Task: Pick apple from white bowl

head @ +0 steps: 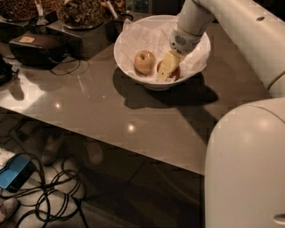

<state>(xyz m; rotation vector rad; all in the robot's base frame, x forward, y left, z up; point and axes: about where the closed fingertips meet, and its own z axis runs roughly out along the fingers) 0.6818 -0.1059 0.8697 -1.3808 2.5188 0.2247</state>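
Upper centre of the frame, I see the apple (pixel 176 72) lying in the right half of the white bowl (pixel 119 57), on the crinkled white paper (pixel 149 33) that lines it. Only its reddish edges show, because my gripper (pixel 166 69) is down inside the bowl directly over it, its pale yellow tip covering most of the fruit. I cannot tell whether the gripper is apart or clamped on the apple. Just to the left in the same bowl sits a yellowish-red apple (pixel 144 61), fully visible and close to the gripper but not touching it, as far as I can make out.

My white arm (pixel 236 31) reaches in from the upper right and slants down into the bowl. The bowl stands on a glossy brown worktop (pixel 107 107) and casts a dark shadow to its right and front. On the worktop's far left is a black box (pixel 38 46) with a cord, and behind it, along the top edge, stand containers of brown dry food (pixel 80 10). My rounded white body (pixel 245 169) fills the lower right. On the floor at lower left lie tangled black cables (pixel 53 196) and a blue device (pixel 15 171).
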